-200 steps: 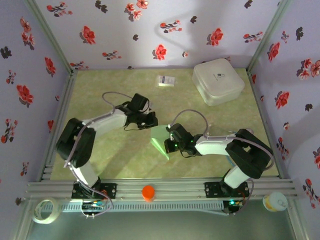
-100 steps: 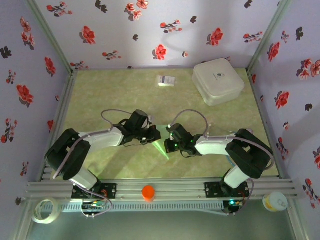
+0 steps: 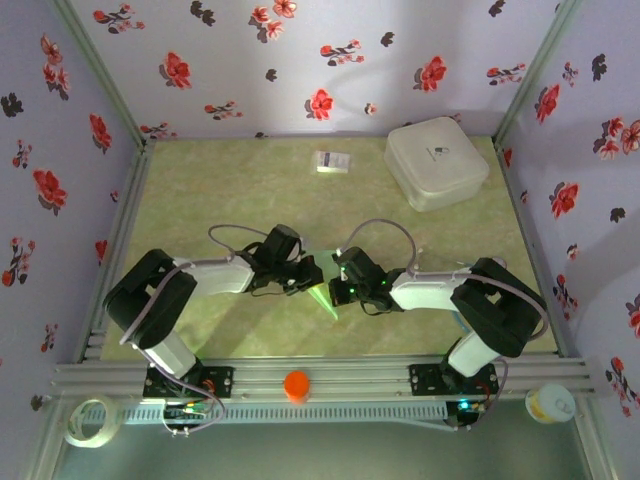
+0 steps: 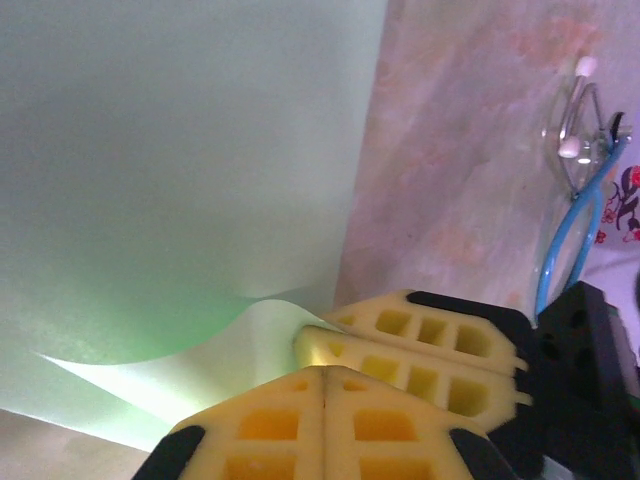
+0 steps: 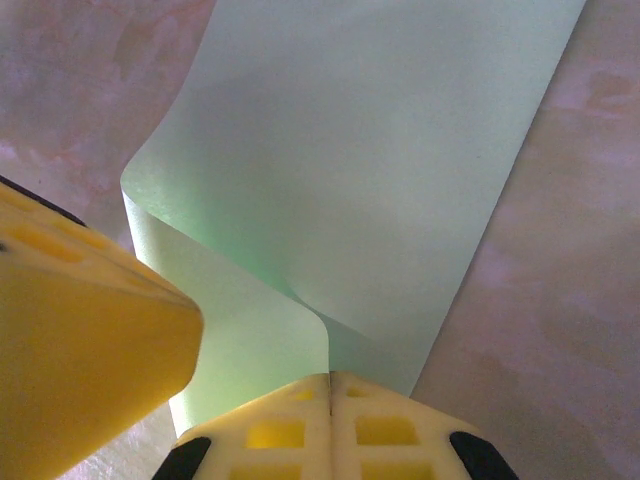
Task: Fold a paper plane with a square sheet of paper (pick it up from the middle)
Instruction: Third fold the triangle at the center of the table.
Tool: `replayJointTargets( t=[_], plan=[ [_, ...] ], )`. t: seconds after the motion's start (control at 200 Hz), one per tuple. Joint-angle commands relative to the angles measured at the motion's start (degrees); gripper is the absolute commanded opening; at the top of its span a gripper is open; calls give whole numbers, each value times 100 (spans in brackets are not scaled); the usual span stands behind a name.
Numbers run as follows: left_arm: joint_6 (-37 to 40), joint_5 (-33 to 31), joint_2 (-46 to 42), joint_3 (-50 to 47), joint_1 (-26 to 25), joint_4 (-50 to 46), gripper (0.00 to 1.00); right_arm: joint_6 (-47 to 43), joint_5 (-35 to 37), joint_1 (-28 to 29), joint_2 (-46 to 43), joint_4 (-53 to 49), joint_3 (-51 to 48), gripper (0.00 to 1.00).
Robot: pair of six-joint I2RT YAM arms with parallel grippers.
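Observation:
The square sheet of paper [image 3: 325, 296], pale mint green, lies on the table between my two grippers, with one part curled up off its flat part [image 5: 380, 150]. My right gripper [image 5: 330, 378] is shut on that raised flap [image 5: 250, 340], whose edge runs into the seam between its jaws. My left gripper [image 4: 325, 372] is shut with nothing seen between its jaws. Its tip sits against the flap [image 4: 200, 365], right beside the right gripper's fingers [image 4: 420, 345]. In the top view the left gripper [image 3: 312, 272] and right gripper [image 3: 338, 283] almost touch. A paper plane is out of view.
A white rounded box [image 3: 436, 162] stands at the back right and a small white printed card [image 3: 332, 161] lies at the back centre. An orange cap [image 3: 296, 385] sits on the front rail. Flowered walls close in three sides.
My left gripper has swung from behind and to the left down to the paper, ending beside the right gripper. The right gripper has stayed still, holding the flap.

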Motion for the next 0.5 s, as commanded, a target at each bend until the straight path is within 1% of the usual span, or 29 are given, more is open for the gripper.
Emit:
replayJointTargets(
  t=[0.0,0.495],
  plan=[
    [95,19,95,-14,-29,-94,0,103,138,-34,-3,-48,4,0],
    [202,-183,238,-162,-37,-264,0,88,130,-30,-22,-60,7,0]
  ],
)
